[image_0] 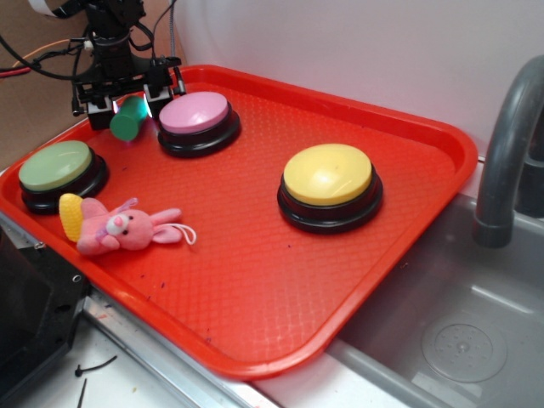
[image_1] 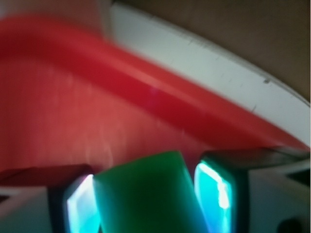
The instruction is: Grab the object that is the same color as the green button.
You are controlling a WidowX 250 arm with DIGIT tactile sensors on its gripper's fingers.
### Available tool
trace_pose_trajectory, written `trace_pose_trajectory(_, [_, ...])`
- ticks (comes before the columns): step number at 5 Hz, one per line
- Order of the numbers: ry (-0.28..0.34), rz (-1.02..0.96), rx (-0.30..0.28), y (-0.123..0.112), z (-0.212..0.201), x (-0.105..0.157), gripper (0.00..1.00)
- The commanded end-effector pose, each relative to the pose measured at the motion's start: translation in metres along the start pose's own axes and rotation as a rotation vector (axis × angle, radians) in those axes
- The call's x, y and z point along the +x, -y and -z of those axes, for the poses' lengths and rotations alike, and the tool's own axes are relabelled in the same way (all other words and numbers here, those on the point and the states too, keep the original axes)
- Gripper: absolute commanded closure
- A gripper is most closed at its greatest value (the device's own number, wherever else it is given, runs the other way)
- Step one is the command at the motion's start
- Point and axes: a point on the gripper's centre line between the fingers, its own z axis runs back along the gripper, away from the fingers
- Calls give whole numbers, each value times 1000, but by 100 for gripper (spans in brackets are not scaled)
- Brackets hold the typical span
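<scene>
- Count: one red tray [image_0: 255, 323]; three push buttons on it; one green peg [image_0: 128, 119]; one pink plush toy [image_0: 119, 229]; one tool [image_0: 127, 100]
- Buttons: one green button [image_0: 56, 165] near the tray's left edge, one pink button [image_0: 195, 112] toward the far side, one yellow button [image_0: 327, 173] toward the right. Each has a domed top on a black base. All three stand apart from one another
- Plush toy: lies on the tray just in front of the green button, holding a small yellow piece [image_0: 70, 216] at its left end. Whether toy and button touch cannot be told
- Tool: positioned at the far left corner of the tray, between the green and pink buttons, pointing downward
- Tool state: clenched on the green peg. The wrist view shows the peg [image_1: 146, 196] sitting between both fingers [image_1: 219, 194], whose inner faces glow blue-green, with no visible gap on either side
- Peg position: within the tool, tilted, its lower end angled toward the front left. It hangs just left of the pink button. Whether its lower end touches the tray surface cannot be told
- Surroundings: a sink [image_0: 459, 331] with a grey tap [image_0: 506, 161] lies to the right of the tray, and the wrist view is blurred
</scene>
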Motion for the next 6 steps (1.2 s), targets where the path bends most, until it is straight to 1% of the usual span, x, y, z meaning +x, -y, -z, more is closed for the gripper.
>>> trace_pose_trajectory(1, [22,243,-174,-15,-104,4,100])
trace_pose_trajectory(2, [-10,432,-202,1,-148,-25,100])
trace_pose_trajectory(3, [-62,555,-237,13,-187,-58,100])
trace_pose_trajectory(4, [-97,679,-261,28,-211,-94,100])
trace_pose_trajectory(5, [-89,736,-295,27,-225,-116,100])
trace_pose_trajectory(6, [-54,720,-281,26,-222,-123,100])
